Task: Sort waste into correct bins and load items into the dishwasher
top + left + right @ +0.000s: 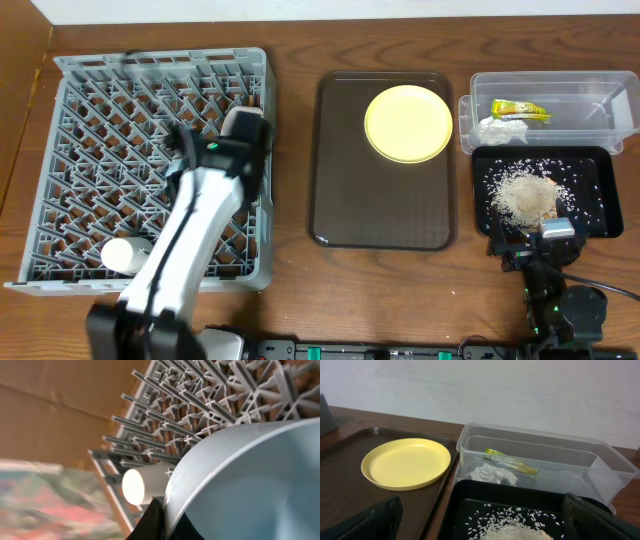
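Observation:
My left gripper (pixel 162 520) is shut on the rim of the light-blue bowl (pixel 250 485) and holds it over the grey dish rack (pixel 70 120), whose lattice shows in the left wrist view (pixel 200 400). In the overhead view my left arm (pixel 215 170) hides the bowl. A white cup (pixel 125 255) lies on its side in the rack, just past the bowl (pixel 134 485). My right gripper (pixel 480 525) is open and empty at the front of the black tray (pixel 595 215), which holds rice scraps (pixel 525 195). The yellow plate (pixel 408 123) lies on the brown tray (pixel 350 200).
The clear tub (pixel 600 95) behind the black tray holds the yellow-green wrapper (pixel 520 110) and the white tissue (pixel 500 128). Both show in the right wrist view, wrapper (pixel 512 462) and tissue (pixel 492 474). The white bowl shows in part at the right of the rack; the chopsticks are not in view.

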